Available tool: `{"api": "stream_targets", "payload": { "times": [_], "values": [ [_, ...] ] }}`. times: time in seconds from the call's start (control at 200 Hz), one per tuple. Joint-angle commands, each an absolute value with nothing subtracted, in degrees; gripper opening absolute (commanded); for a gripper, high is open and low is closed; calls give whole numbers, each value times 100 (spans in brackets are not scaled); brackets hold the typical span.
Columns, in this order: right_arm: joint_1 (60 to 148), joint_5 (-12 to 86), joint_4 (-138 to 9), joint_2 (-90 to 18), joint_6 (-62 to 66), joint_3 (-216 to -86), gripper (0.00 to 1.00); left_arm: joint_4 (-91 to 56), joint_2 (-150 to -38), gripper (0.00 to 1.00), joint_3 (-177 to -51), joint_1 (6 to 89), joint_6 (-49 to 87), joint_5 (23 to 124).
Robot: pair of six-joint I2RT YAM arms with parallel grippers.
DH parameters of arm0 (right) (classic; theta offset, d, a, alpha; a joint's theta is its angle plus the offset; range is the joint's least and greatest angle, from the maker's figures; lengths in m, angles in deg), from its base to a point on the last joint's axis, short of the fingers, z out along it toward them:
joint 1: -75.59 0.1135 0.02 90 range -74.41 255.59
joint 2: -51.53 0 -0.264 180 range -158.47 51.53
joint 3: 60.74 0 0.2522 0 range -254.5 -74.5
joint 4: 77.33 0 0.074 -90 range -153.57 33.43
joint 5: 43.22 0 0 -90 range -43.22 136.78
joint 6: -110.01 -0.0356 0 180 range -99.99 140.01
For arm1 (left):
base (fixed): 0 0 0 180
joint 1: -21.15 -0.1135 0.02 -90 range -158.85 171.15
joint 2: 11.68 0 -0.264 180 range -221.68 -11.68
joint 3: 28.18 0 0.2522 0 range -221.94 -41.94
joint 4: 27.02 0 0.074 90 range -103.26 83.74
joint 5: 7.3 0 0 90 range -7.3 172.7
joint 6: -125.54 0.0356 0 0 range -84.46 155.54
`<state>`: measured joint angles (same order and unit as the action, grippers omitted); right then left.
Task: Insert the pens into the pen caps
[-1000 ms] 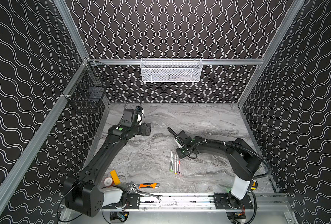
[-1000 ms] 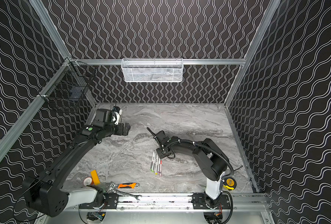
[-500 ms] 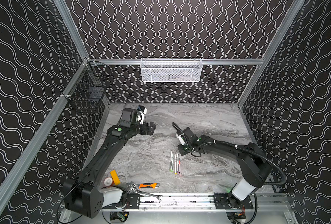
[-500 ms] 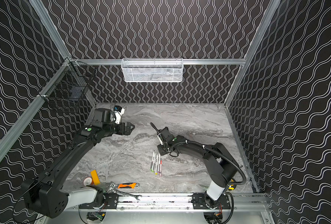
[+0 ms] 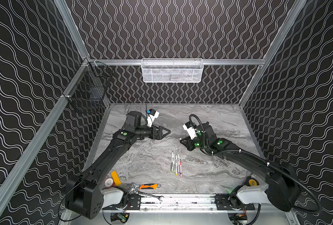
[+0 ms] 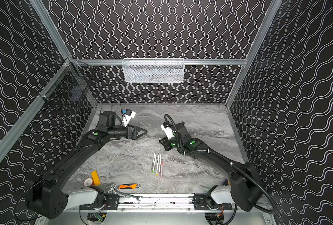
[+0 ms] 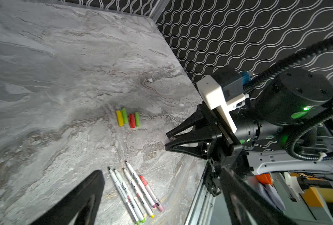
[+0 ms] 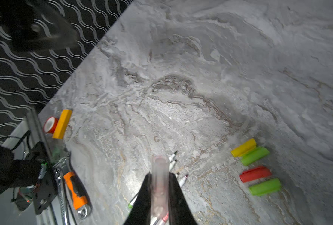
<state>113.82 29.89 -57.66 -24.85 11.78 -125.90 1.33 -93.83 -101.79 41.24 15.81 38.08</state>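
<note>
Lying side by side near the front edge of the tabletop [image 5: 142, 171], five pens [image 5: 176, 164] are packed close; four pen caps [image 7: 128, 117] sit in a row nearby. Left gripper [image 5: 166, 132] hangs spread and empty; right gripper [image 7: 164, 140] is pressed together on a translucent tube. The pens look light, stiff, smooth and likely to roll: pinch an outer barrel at mid-length.

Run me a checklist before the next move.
1. Left pincer open and empty: ok.
2. Right pincer shut on the translucent tube: ok.
3. Pens side by side, clear of both pincers: ok.
4. Pen caps in a row, apart from the pens: ok.
5. Pens seated in those caps: not ok, none.
6. Whether the tube belongs to one of the pens: cannot tell.
</note>
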Motion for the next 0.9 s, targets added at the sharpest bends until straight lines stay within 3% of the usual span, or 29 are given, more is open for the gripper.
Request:
{"api": "stream_targets", "payload": {
  "times": [0.0, 0.16, 0.891],
  "values": [
    [11377, 2390, -6471, -2247, 1401, -12390, 17, -210, -9486, 90, -10272, 4263, 1568, 3079],
    [11373, 1922, -6824, -2050, 1526, -12231, 16, -534, -9554, 80, -10174, 4382, 1442, 2702],
    [11391, 1454, -7412, -2010, 1462, -12372, 16, -385, -9857, 59, -10247, 4663, 1588, 2332]
  ]
}}
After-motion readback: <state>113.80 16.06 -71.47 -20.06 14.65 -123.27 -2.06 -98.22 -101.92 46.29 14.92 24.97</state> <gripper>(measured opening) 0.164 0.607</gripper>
